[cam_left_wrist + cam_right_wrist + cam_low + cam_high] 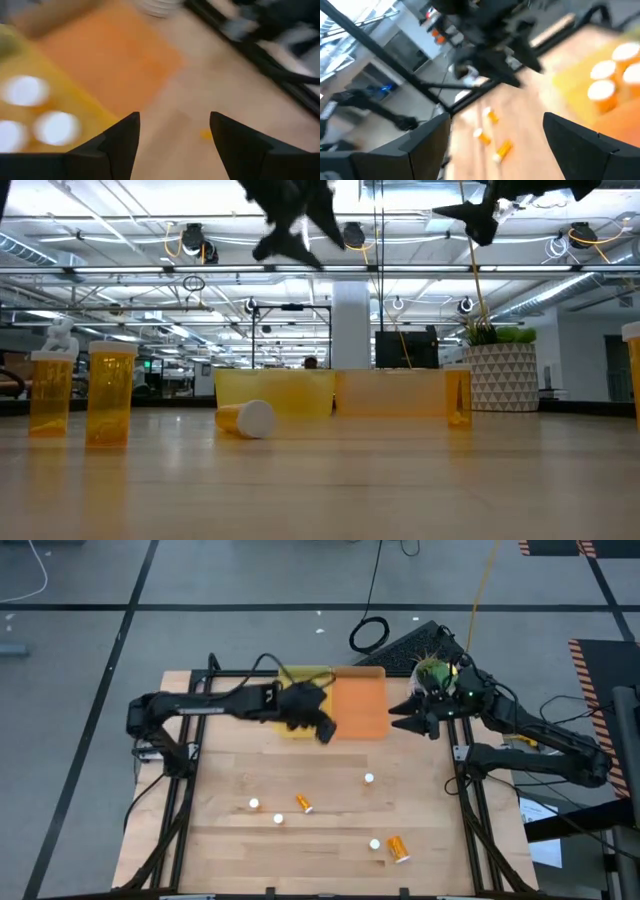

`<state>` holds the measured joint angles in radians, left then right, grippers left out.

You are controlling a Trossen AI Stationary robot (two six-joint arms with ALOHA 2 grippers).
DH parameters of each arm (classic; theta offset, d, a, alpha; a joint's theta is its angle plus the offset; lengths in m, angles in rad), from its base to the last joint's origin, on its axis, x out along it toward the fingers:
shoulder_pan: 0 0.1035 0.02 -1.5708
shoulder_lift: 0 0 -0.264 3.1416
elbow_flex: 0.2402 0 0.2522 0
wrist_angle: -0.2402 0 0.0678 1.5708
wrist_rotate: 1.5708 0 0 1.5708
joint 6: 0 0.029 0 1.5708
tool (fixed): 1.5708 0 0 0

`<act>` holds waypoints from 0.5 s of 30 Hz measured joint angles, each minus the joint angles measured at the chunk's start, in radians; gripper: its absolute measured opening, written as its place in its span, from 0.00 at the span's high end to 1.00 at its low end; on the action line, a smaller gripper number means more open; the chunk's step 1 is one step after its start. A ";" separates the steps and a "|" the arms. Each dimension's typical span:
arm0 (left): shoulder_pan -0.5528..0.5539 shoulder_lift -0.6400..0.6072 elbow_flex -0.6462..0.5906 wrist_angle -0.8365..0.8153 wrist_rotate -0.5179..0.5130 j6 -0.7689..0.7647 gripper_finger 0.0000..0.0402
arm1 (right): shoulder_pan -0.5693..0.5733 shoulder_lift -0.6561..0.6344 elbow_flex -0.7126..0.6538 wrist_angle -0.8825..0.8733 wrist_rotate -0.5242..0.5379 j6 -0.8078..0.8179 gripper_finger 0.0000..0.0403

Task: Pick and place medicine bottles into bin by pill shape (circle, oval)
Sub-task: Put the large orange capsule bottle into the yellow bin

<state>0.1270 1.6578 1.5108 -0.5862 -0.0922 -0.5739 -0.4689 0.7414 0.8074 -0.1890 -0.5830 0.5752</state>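
High view: left gripper hangs over the seam betw. yellow tray and orange tray at the worktop's far edge, fingers released, nothing in them; right gripper sits just beside the orange tray's right edge, fingers apart, empty, w/ the plant pot close behind. Six medicine bottles lie scattered on the near half, well apart from the trays. Low view: both grippers up above the worktop; one bottle on its side in front of the yellow tray, two upright at left, one upright by the orange tray. Left wrist view: spread fingers, white caps in the yellow tray. Right wrist view: capped bottles upright in the yellow tray, loose ones on the wood.
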 joint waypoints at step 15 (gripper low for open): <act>-0.298 -0.058 -0.002 -0.237 0.015 -0.047 0.53 | 0.471 -0.077 0.147 -0.396 0.419 0.270 0.24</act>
<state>-0.1708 1.5995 1.5089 -0.8235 -0.0776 -0.6210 0.0022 0.6648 0.9540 -0.5851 -0.1636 0.8448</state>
